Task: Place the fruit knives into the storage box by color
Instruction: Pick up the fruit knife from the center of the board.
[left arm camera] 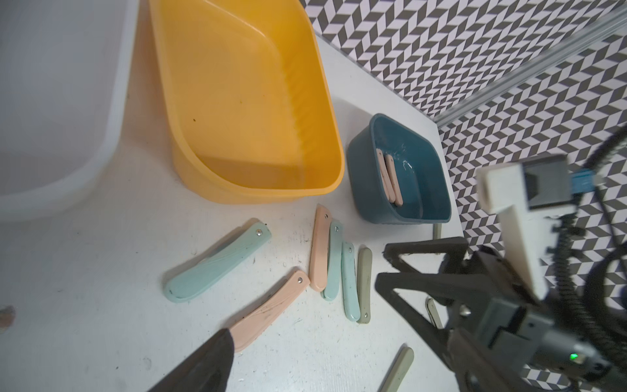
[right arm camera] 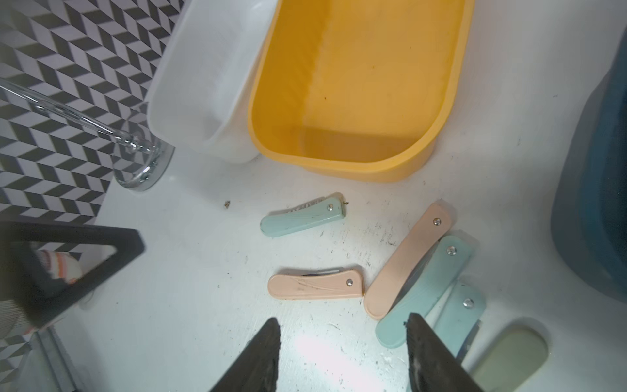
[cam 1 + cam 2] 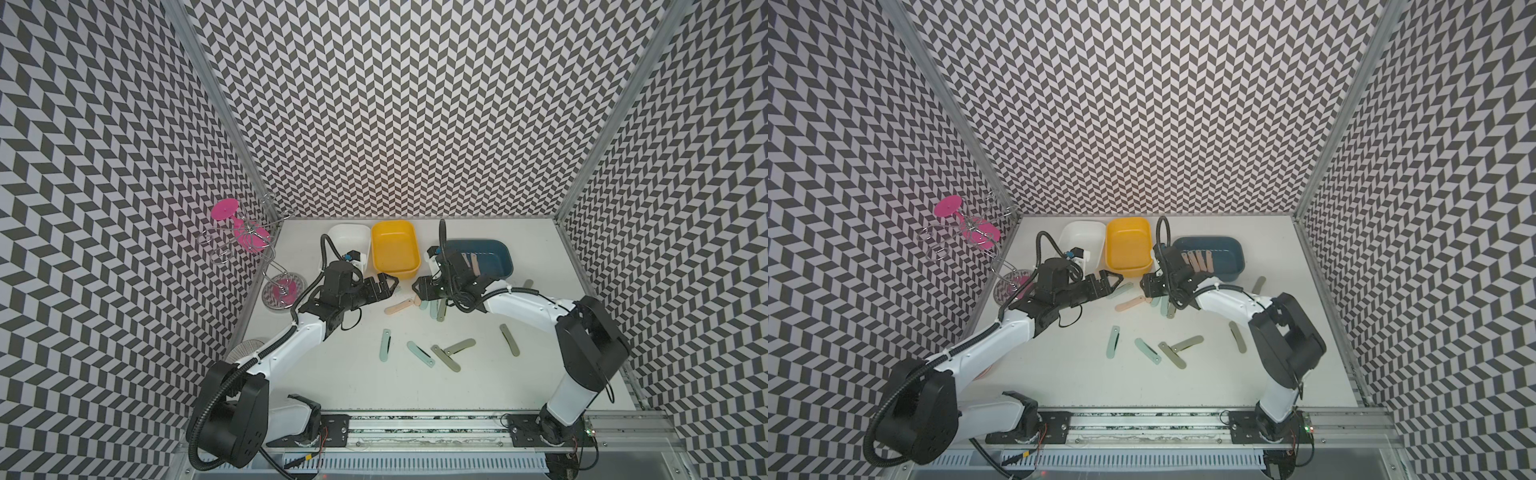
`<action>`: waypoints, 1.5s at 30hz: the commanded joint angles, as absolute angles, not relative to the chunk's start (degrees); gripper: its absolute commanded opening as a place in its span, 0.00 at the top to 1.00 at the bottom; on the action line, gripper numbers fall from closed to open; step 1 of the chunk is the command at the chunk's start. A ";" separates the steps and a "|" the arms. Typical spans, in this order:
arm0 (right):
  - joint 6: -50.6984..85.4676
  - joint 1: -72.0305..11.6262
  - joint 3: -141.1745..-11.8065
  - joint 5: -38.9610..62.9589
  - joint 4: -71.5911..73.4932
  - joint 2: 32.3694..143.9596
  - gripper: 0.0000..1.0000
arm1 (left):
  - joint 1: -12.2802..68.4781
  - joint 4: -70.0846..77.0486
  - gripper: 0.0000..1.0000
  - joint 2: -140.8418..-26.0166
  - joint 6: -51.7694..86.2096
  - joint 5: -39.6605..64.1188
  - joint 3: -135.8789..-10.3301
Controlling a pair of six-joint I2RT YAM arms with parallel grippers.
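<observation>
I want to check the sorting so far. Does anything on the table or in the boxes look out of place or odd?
Nothing looks spilled or damaged. The blue box shows only peach knives. One small oddity: near it, a peach knife lies partly on top of a mint knife, not flat on the table.

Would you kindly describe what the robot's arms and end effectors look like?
The left arm and right arm have white links, black joints and black corrugated cables. The left end effector and right end effector are black, with triangular open-frame fingers.
</observation>
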State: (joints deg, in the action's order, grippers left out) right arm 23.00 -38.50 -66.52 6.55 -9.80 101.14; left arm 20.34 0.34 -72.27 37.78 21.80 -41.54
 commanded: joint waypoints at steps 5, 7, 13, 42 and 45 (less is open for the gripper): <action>23.99 -39.81 -70.08 2.75 -7.98 106.83 0.42 | 18.55 0.52 0.00 -70.27 36.53 23.51 -41.20; 24.08 -39.81 -70.46 2.53 -8.00 107.83 0.42 | 18.32 0.70 0.00 -70.39 36.49 23.99 -41.16; 24.17 -39.81 -71.64 1.51 -8.45 110.54 0.42 | 18.02 1.59 0.00 -70.69 36.77 25.09 -41.02; 24.44 -39.77 -76.59 -3.07 -12.96 117.40 0.38 | 17.23 2.44 0.00 -70.01 37.15 25.96 -40.19; 23.93 -39.77 -77.65 -2.50 -13.36 118.28 0.38 | 17.14 2.45 0.00 -70.05 37.11 25.97 -40.21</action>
